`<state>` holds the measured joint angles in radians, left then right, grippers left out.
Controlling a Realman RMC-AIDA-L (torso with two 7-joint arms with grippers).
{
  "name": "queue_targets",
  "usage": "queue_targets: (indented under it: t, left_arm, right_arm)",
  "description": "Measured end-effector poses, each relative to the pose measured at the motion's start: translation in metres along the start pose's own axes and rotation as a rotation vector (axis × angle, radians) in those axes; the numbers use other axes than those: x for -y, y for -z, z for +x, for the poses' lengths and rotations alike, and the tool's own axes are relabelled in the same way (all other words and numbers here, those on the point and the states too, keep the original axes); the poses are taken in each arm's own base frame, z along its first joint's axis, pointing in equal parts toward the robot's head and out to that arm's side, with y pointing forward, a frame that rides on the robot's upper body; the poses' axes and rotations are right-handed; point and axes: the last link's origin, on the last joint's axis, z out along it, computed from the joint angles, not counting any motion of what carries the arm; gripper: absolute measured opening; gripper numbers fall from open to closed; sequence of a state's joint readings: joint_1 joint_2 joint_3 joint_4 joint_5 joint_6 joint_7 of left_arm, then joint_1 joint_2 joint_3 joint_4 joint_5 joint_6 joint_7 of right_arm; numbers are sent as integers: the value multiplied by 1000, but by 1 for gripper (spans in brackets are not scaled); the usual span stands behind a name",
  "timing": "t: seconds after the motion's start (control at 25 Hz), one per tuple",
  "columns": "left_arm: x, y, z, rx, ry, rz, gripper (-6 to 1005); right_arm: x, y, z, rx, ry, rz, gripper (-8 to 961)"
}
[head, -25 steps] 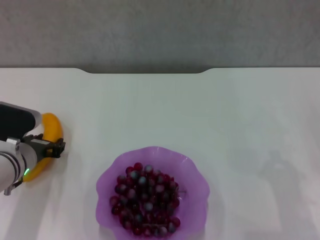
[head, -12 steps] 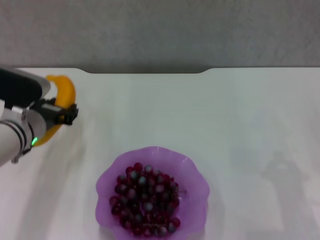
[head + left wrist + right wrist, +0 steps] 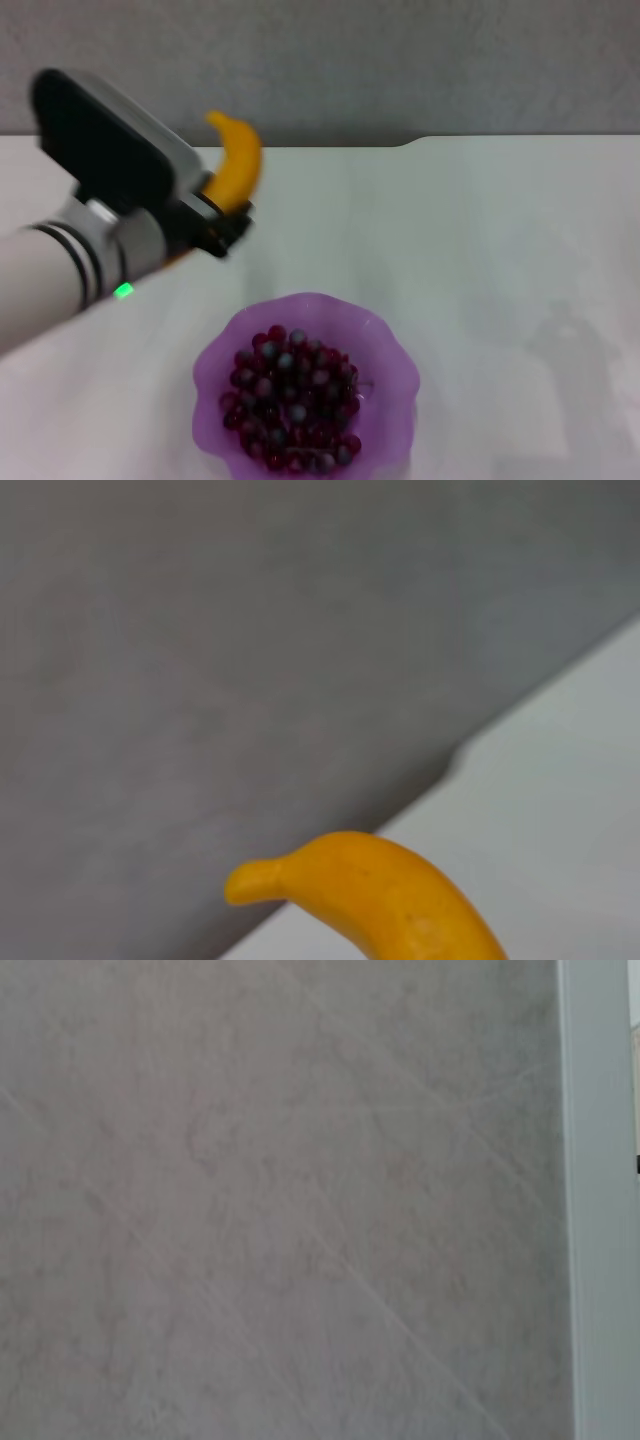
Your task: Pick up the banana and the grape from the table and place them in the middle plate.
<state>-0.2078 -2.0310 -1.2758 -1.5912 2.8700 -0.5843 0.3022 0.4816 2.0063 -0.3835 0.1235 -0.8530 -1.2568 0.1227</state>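
My left gripper point(image 3: 218, 222) is shut on the orange-yellow banana point(image 3: 237, 165) and holds it in the air above the white table point(image 3: 480, 240), up and left of the purple plate point(image 3: 385, 345). The banana's end sticks up past the fingers; it also shows in the left wrist view point(image 3: 385, 895). The bunch of dark red-purple grapes point(image 3: 290, 395) lies inside the plate. My right gripper is out of view.
The table's far edge has a notch point(image 3: 400, 143) with grey floor beyond it. The right wrist view shows only grey floor and a white edge point(image 3: 600, 1200).
My left arm has lifted the banana off the table at the left and carried it up and to the right, toward the plate. The grapes and plate have not moved.
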Motion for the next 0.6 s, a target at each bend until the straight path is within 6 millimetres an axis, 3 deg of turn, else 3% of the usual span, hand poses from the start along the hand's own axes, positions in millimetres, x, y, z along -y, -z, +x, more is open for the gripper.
queue_targets:
  t: [0.24,0.4,0.6]
  left_arm:
    - [-64,7,-11,144,-145,-202,544]
    - [-86,10,-17,196,-221,-275,550]
    - [-95,13,-18,223,-265,-310,556]
  right_arm:
    - [1,0,0,1,3,2,-2]
    - [3,0,-1,3,7,5,-1]
    - [4,0,-1,3,9,7,-1]
